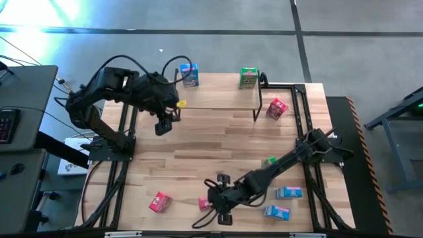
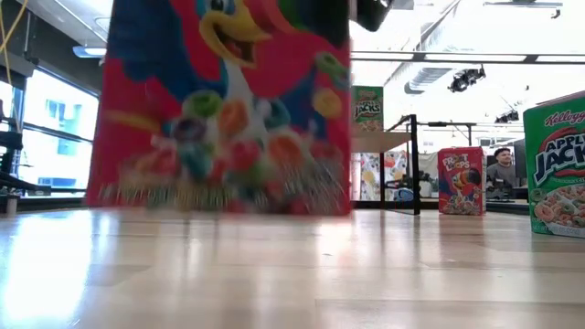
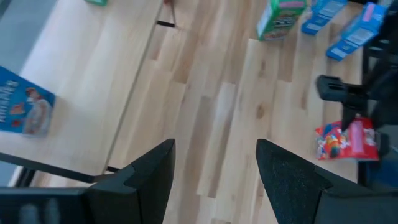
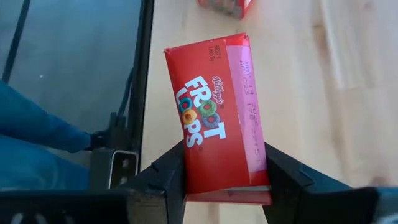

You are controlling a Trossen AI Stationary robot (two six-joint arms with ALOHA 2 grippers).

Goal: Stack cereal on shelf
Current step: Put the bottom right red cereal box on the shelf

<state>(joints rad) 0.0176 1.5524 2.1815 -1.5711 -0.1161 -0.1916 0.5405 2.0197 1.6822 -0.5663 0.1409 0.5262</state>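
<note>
We find the right gripper point(image 4: 225, 177) clamping a red cardboard cereal box point(image 4: 217, 112) at the table's near edge, left gripper point(image 3: 214, 171) open beside the light-wood shelf point(image 1: 218, 98).

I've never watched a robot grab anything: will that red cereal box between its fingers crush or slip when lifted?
Probably neither. The red box looks like stiff cardboard with flat sides, so the right gripper gets a square hold. It seems small and light. Its glossy print might slide a little.

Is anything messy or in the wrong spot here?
Yes. Only the blue box and a green box stand on the shelf. The other boxes are scattered on the table, and two blue ones lie flat near the right arm. The right hand is squeezing a red box.
</note>
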